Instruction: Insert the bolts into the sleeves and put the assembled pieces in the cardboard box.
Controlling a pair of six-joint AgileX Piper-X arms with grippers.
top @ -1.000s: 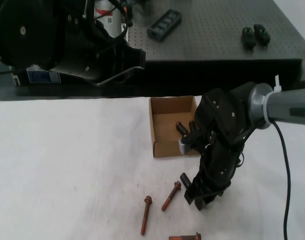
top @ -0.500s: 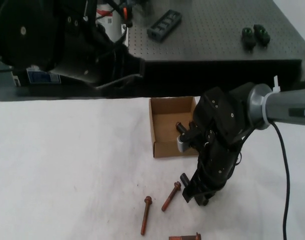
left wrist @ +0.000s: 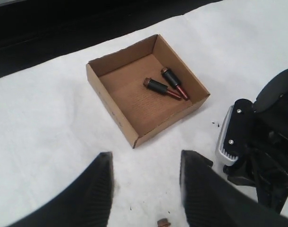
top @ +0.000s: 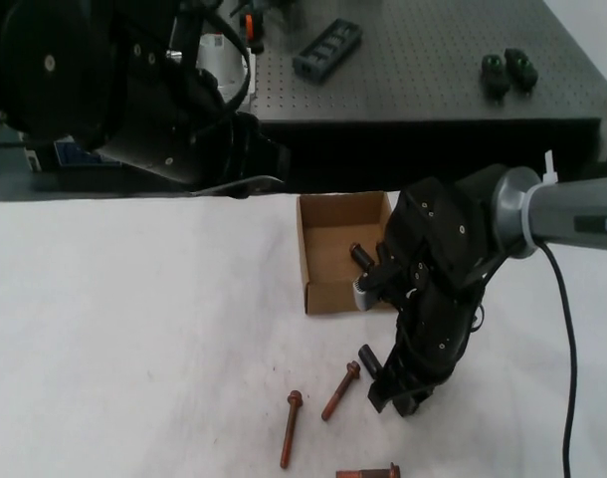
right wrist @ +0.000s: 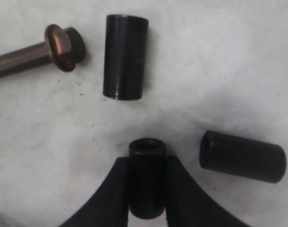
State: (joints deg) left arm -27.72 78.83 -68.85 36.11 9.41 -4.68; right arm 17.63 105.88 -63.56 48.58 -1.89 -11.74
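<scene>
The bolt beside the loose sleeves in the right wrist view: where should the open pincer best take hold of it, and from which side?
Probably the shank just behind the flanged head of the bolt, with the left pincer coming from above, closing across its length. It lies flat on the white cloth, and this leaves the tip free for a sleeve.

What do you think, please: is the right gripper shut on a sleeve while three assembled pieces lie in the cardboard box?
Not quite: the left wrist view shows two assembled pieces in the cardboard box, not three. The right gripper does hold a sleeve.
</scene>
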